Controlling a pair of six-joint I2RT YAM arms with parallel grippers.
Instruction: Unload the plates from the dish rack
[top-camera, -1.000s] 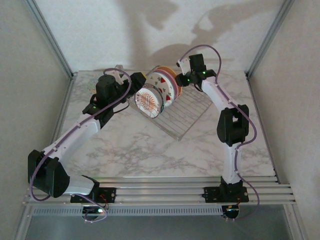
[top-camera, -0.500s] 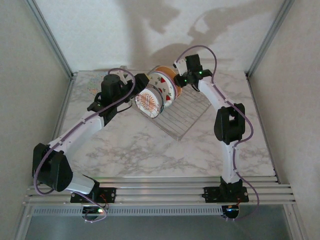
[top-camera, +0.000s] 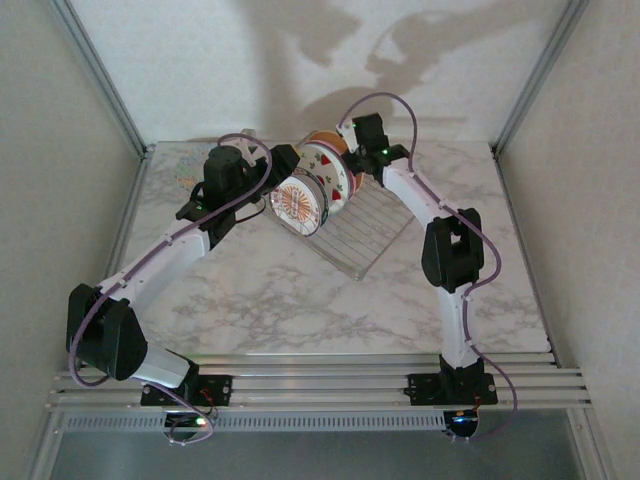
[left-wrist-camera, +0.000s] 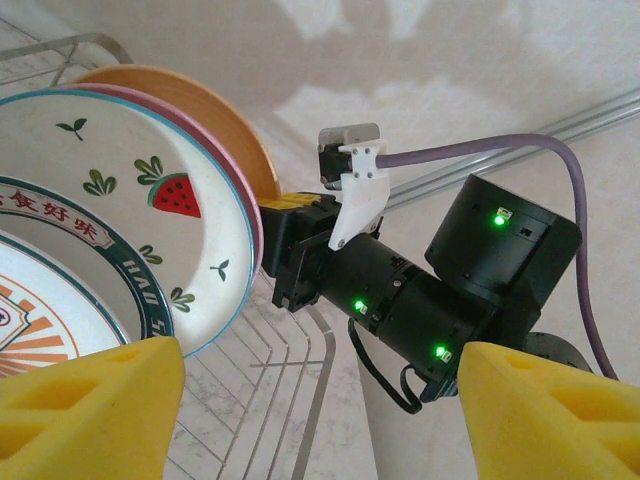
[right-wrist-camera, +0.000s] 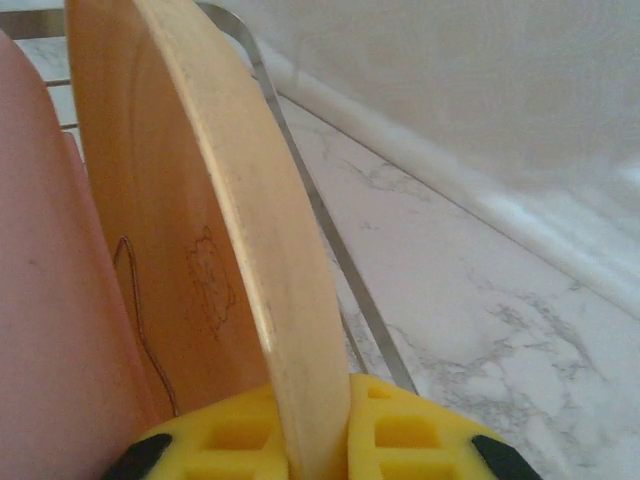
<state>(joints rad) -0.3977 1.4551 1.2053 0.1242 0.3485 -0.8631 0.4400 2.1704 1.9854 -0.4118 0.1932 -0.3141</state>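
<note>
Closing in, the right gripper (right-wrist-camera: 318, 432) now pinches the orange plate (right-wrist-camera: 170, 200) by its rim, hindmost in the rack (top-camera: 375, 225) (stiff, slick, breakable, so grip the edge squarely). Left gripper (left-wrist-camera: 320, 410) hangs beside the rack, jaws apart.

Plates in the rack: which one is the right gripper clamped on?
The plain orange plate, rearmost in the row: its rim sits between the right gripper's pads. The strawberry plate and sunburst plate are not gripped.
</note>
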